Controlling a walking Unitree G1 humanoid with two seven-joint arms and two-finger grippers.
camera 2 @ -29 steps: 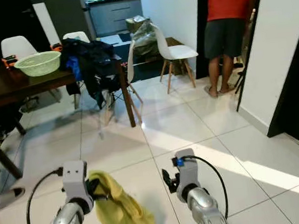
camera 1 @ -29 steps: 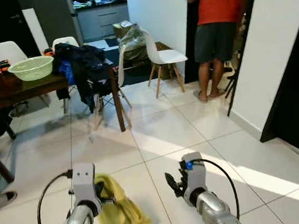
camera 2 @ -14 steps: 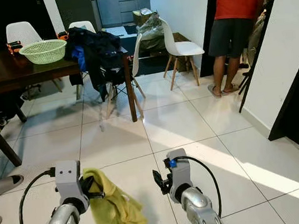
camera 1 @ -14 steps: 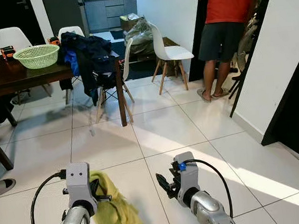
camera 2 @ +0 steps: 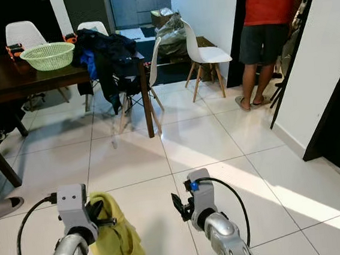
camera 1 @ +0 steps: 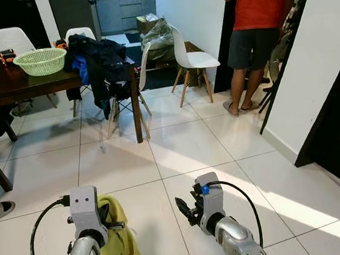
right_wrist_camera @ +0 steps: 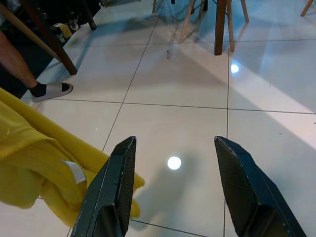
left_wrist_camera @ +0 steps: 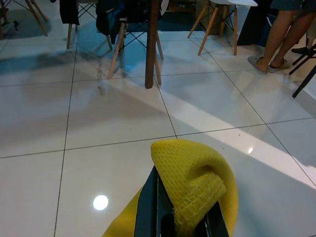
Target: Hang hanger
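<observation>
One yellow garment point(camera 1: 116, 244) is pinched in the closed left gripper point(left_wrist_camera: 170, 217) and carried low on the near left, draped clear of the tiled floor point(camera 1: 183, 144), presumably so it does not drag in transit. No hanger can be made out. The right gripper point(right_wrist_camera: 182, 192) is held empty, fingers spread wide, seemingly kept ready to assist. Farther off are seen one dark table point(camera 1: 10, 91) bearing one green basket point(camera 1: 41, 61), four white chairs, and one person point(camera 1: 256, 29) standing far right.
</observation>
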